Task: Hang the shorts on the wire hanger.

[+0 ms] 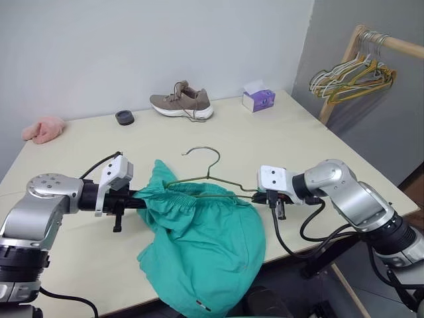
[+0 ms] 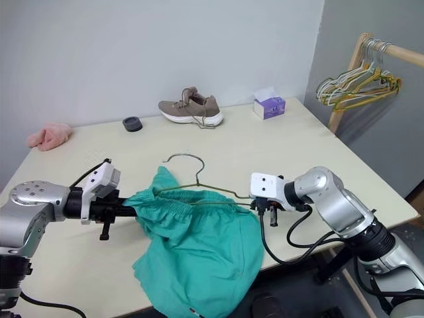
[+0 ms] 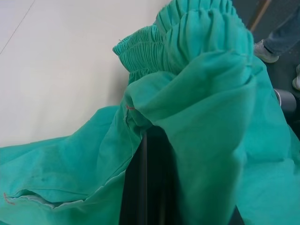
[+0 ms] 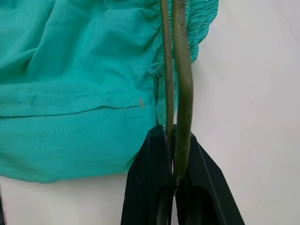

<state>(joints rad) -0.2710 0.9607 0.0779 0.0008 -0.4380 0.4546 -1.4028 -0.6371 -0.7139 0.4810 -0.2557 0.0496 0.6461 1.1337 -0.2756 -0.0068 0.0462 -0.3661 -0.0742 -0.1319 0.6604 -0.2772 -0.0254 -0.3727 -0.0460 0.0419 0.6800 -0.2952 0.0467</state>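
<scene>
You can't see the left gripper's fingertips [image 1: 140,197]: the shorts [image 1: 205,255] swallow them. The fabric also covers the left end of the wire hanger [image 1: 205,173]. The shorts' bottom hem runs off the picture's lower edge, and the small tag there is too tiny to read.

a: so where are we, looks like a plain test room or lab corner, not anybody's home.

b: agreed. bare pale wall [image 1: 132,46], grey wall on the right, and one cream table [image 1: 291,132] with a scatter of unrelated props on it.

a: a lone brown shoe [image 1: 182,103], a tissue box [image 1: 258,99], a dark roll of tape [image 1: 124,117], a pink fuzzy thing [image 1: 44,128].

b: and over in the corner a wooden garment rail [image 1: 391,46] with bunched white and yellow hangers [image 1: 351,76]. laundry-practice setup, staged.
</scene>
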